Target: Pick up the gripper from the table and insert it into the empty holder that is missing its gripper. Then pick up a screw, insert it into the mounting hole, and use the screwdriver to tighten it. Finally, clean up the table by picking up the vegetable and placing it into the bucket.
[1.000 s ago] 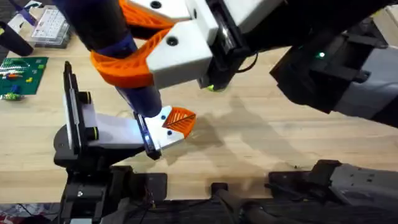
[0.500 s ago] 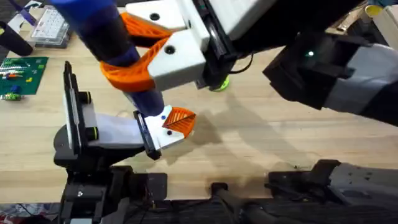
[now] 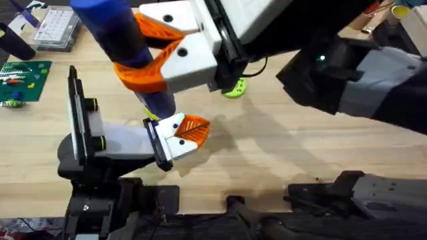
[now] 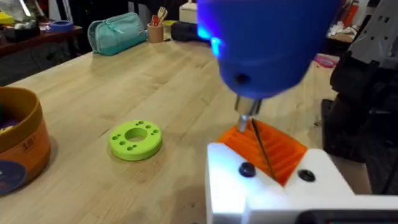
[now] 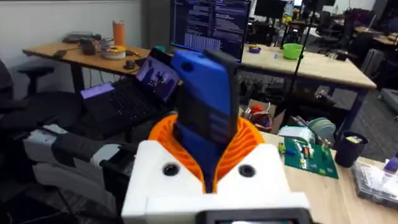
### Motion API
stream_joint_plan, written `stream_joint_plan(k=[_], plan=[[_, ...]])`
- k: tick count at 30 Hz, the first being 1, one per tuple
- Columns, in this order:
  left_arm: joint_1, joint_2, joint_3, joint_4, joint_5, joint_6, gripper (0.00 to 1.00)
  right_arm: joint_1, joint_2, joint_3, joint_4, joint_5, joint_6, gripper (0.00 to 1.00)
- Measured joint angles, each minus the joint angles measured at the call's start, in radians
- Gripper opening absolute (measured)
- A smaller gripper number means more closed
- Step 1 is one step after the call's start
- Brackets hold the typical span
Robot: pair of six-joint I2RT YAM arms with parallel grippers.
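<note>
Right claw [image 3: 143,63] clamping rigid, smooth screwdriver [image 3: 123,47] mid-barrel, tip hovering just above the left claw. Gripping firmly, likely slippery. Left claw state: cannot tell.

The right arm rises close under the overhead camera, reaching across the middle toward the left side of the table; its gripper [image 3: 157,57], white-fingered with orange ribbed pads [image 5: 245,140], is clamped around the blue screwdriver [image 3: 127,50], held near upright. The left gripper [image 4: 273,168], white with orange pads, sits directly beneath the screwdriver's tip; whether its fingers are parted cannot be determined.
</note>
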Motion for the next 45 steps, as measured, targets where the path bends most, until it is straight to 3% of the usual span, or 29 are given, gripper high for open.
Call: stream_joint_plan(k=[45], plan=[[0.0,0.0,0.0,-0.001,0.0,0.0,0.017,0.0,0.0,-0.087,0.03,0.006,0.009,0.047]])
